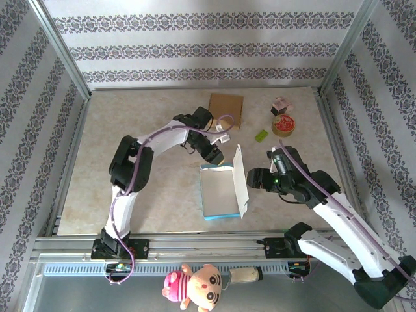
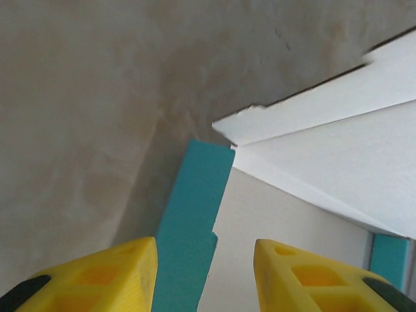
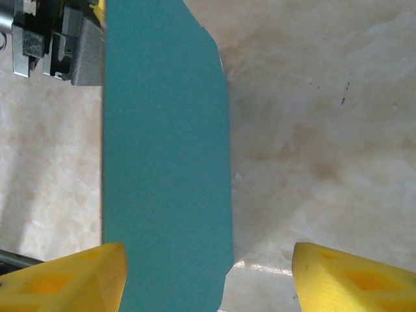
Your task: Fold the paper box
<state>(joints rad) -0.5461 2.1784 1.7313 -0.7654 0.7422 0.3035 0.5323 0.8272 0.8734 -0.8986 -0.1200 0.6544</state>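
The paper box [image 1: 220, 190] lies open mid-table [image 1: 130, 130], its long axis running twelve to six and its right flap [image 3: 166, 162] standing upright. The left gripper [image 1: 216, 156] sits at the box's twelve o'clock, jaws apart astride a teal end flap [image 2: 188, 214]. The right gripper [image 1: 253, 177], at three o'clock, gapes wide facing the right flap's teal outside. It looks the nearer arm, though I cannot tell whether it touches.

We're looking into a robotics lab test cell: a marble-look table [image 1: 130, 201] fenced by aluminium frame posts [image 1: 60, 49]. Patterned wallpaper panels [image 1: 195, 45] stand behind it and on both sides. A slotted metal rail [image 1: 208, 246] on its near edge carries the left arm [image 1: 123, 201] and right arm [image 1: 344, 224]. A plush doll [image 1: 198, 286] lies just in front.
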